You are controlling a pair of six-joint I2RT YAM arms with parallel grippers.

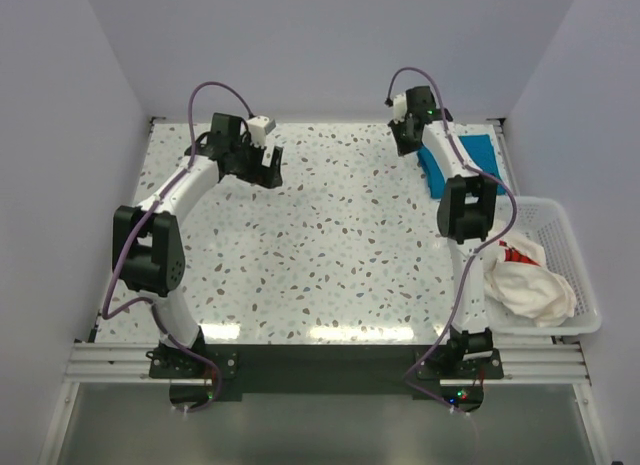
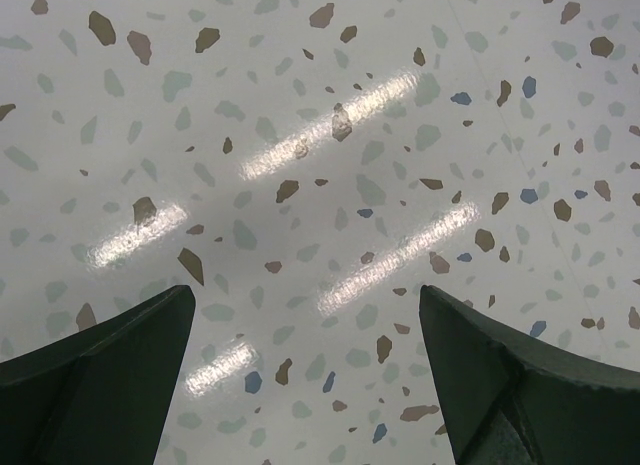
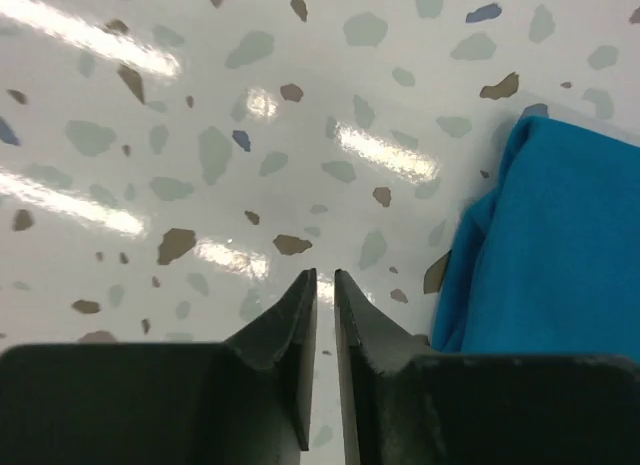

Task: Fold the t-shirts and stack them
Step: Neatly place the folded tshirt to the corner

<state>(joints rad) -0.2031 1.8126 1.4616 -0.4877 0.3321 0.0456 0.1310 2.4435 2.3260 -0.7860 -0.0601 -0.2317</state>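
**A:** Where was the teal shirt [image 1: 482, 153]?

**B:** At about one o'clock on the speckled table [image 1: 340, 235], near the far right corner. The right arm hid part of it.

**A:** And the white shirt [image 1: 530, 287]?

**B:** It was bunched up, red marks showing, in the white basket [image 1: 584, 275]. The basket sat off the table's edge at about four o'clock.

**A:** How did the right gripper [image 3: 325, 277] stand?

**B:** It was down at the teal shirt's left edge. Its fingers were pinched almost together, with only a slit between them and no cloth in it. From the wrist camera the shirt lay at three o'clock of the fingers, just beside them. I could not tell whether it touched them.

**A:** And the left gripper [image 2: 305, 295]?

**B:** Its fingers were spread wide and gripped nothing. It hung over the table at about eleven o'clock, well apart from both shirts.
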